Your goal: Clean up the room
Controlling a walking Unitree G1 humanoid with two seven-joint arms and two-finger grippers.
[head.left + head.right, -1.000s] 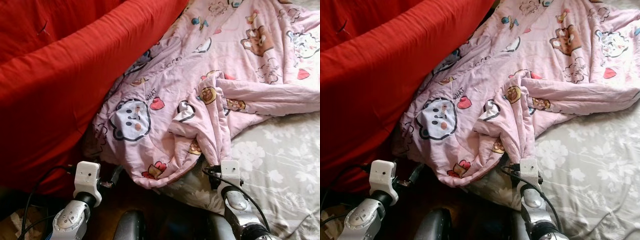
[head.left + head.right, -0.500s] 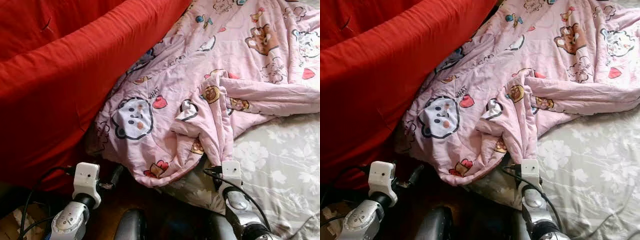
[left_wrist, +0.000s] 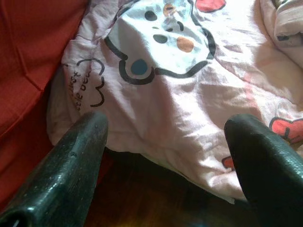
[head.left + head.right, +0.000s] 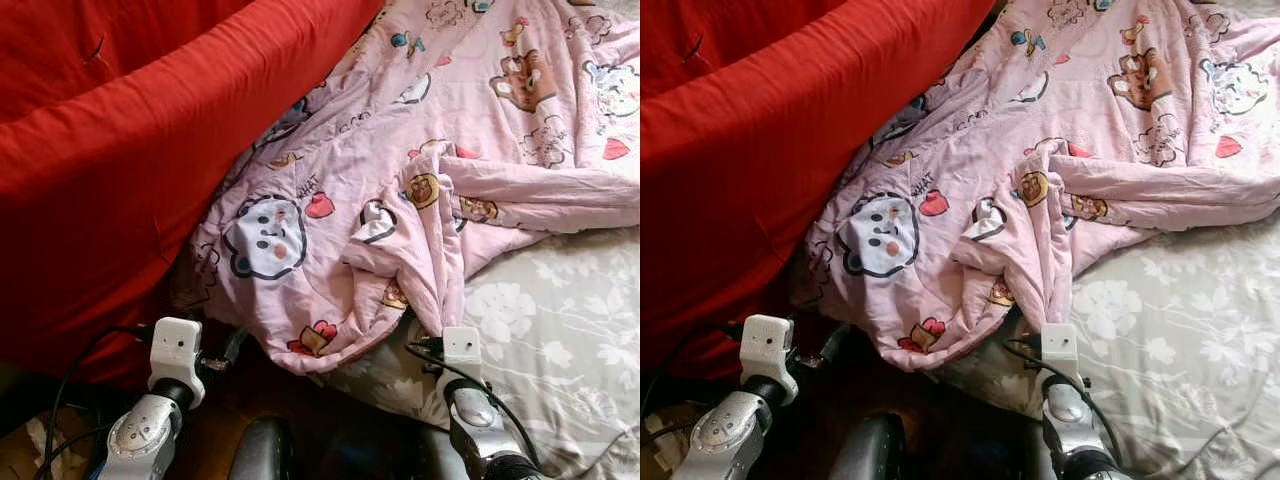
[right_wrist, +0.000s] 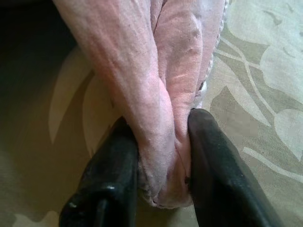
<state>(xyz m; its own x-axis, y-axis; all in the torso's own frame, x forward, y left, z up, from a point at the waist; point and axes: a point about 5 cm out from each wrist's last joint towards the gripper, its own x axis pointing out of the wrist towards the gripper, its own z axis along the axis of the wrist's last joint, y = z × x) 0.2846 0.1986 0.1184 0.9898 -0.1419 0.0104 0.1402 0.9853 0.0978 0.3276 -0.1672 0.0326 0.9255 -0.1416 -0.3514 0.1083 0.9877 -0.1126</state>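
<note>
Your right gripper's [image 5: 158, 156] fingers [image 5: 113, 161] are clamped on a bunched fold of the pink blanket [image 4: 420, 150], which lies rumpled across the bed [image 4: 560, 340] against the red cover [image 4: 120, 150], while your left gripper's [image 3: 165, 156] fingers stand apart just below its hem; it looks soft, light and floppy, so grip thick gathered folds.

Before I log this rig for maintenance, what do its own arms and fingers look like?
Both arms are silver metal, each ending in a white boxy wrist block with black cables looping off. The left gripper and right gripper each have two thick, rounded, matte black fingers.
</note>
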